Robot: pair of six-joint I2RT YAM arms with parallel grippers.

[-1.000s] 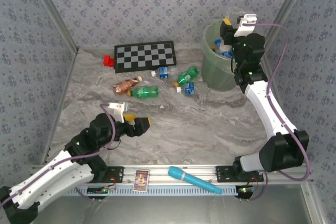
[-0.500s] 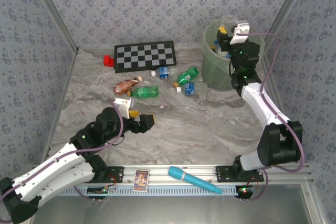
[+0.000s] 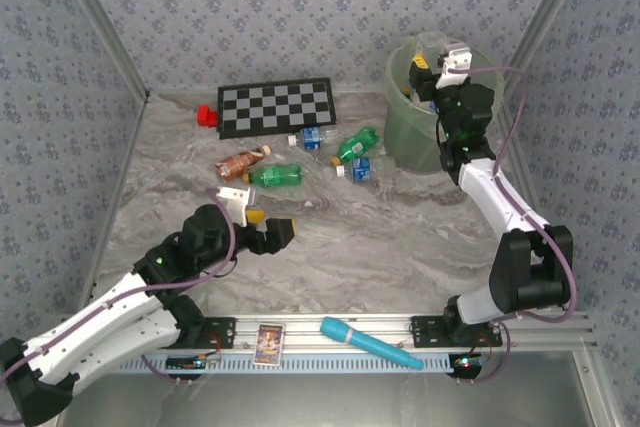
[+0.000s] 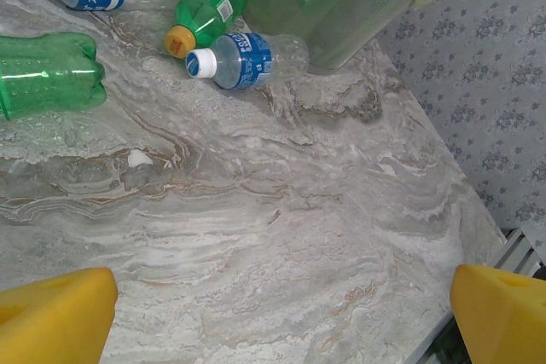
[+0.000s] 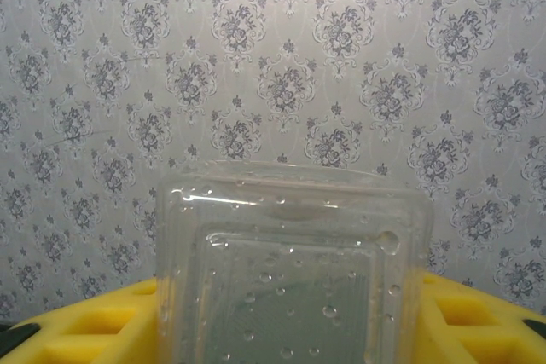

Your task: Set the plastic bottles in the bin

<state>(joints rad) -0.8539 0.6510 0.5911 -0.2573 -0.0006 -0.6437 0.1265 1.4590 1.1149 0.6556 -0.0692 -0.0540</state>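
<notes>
**Right arm above the bin with a clear container; five bottles loose on the surface**

Compared with a second ago: left arm shifted only slightly, then unchanged over the last half second. Right arm drawn in and more upright, with the right end effector (image 3: 425, 69) shifted slightly left above the bin (image 3: 410, 137) at 1 o'clock.

In the right wrist view, right end effector clenched on a clear plastic container (image 5: 290, 279), squarish and beaded with droplets, between yellow fingers (image 5: 94, 330). Bottle or not, cannot tell.

At 8 o'clock, left end effector (image 3: 268, 225) released, spread wide and empty over the bare surface (image 3: 400, 237), short of the bottles.

Five plastic bottles lying between 11 and 12 o'clock:
- one brown bottle (image 3: 240, 162)
- one green bottle (image 3: 275, 176) at its 4 o'clock
- one orange-capped green bottle (image 3: 355, 144)
- one blue-labelled bottle (image 3: 315, 137) by the board's edge
- one second blue-labelled bottle (image 3: 360, 169)

Contents of the bin too hidden to count.

One each of the rest: checkerboard (image 3: 277, 105) at 12 o'clock, red block (image 3: 207, 115) at 11, turquoise tube (image 3: 368, 343) and card (image 3: 269, 343) at 6.
</notes>
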